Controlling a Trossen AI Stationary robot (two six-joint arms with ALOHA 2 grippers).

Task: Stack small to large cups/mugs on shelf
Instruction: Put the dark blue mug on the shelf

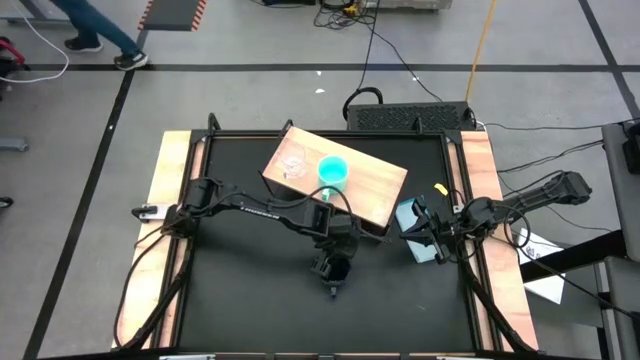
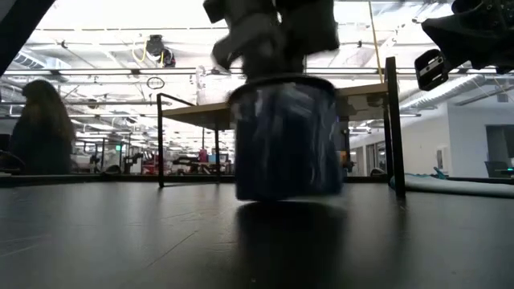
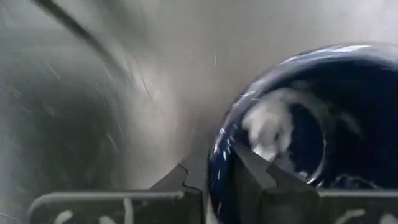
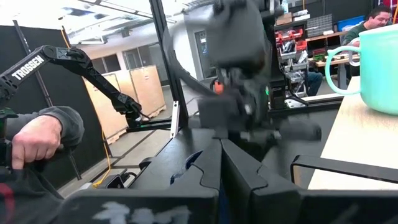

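The dark blue mug (image 2: 285, 140), speckled white, stands upright in the middle of the table under my left gripper (image 1: 335, 270), which is shut on it. The light wooden shelf (image 1: 375, 190) stands on dark legs at the far middle. The small clear cup (image 1: 293, 165) and the turquoise mug (image 1: 333, 172) stand side by side on its top. My right gripper (image 4: 221, 168) is shut and empty, raised above the table near the right edge, by the shelf's right end. My left gripper pinches the dark blue mug's rim (image 3: 222, 163), with one finger (image 3: 252, 180) inside the mug and the other (image 3: 186, 190) outside. The fingers come from above, pointing down. The mug hangs upright; I cannot tell whether its base (image 2: 285, 194) rests on the table or hangs just above it.
A flat light-blue item (image 1: 412, 222) lies on the table under my right arm. The shelf's dark legs (image 2: 393, 128) stand behind the mug. A person's hand (image 4: 34, 140) shows beyond the table, and another person (image 2: 36, 128) sits in the room.
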